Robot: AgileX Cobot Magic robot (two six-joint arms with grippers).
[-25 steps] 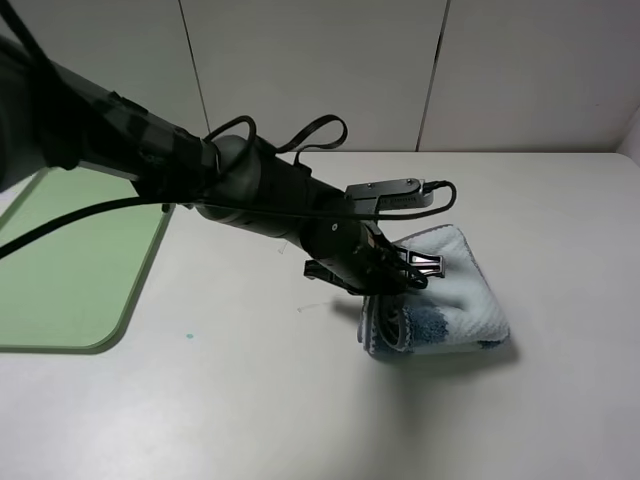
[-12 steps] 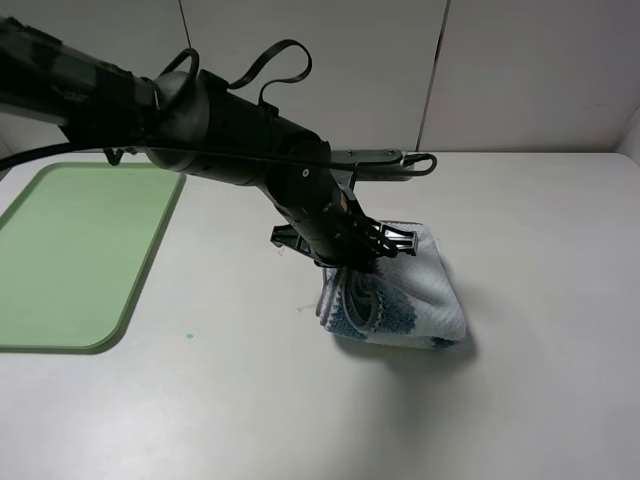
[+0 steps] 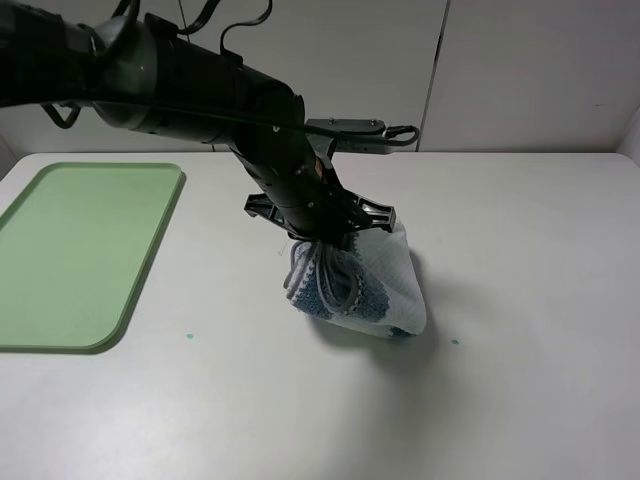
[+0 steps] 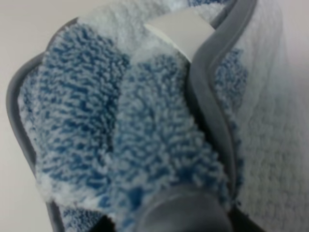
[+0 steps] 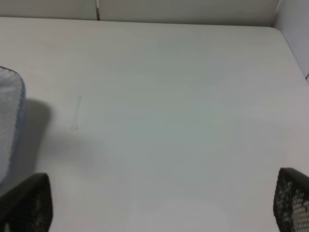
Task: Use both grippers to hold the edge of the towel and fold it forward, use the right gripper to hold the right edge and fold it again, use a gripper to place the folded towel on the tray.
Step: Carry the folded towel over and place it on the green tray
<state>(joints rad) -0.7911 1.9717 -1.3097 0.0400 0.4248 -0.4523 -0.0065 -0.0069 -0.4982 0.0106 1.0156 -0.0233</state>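
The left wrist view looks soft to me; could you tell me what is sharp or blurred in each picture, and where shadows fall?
Left wrist: towel fairly sharp, dark near edge blurred. Exterior high: sharp; towel's shadow on the table. Right wrist: soft, even light; towel's shadow beside it.

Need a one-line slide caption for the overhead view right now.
Left end effector grips the folded towel by its top, hanging bunched over the table, right of the green tray.

The desk (image 3: 520, 400) is a flat, off-white surface. The tray (image 3: 80, 250), light green with a low raised rim, lies flat at the desk's left side. The folded towel (image 3: 375, 290) is bunched near the centre, its lower part touching the desk.
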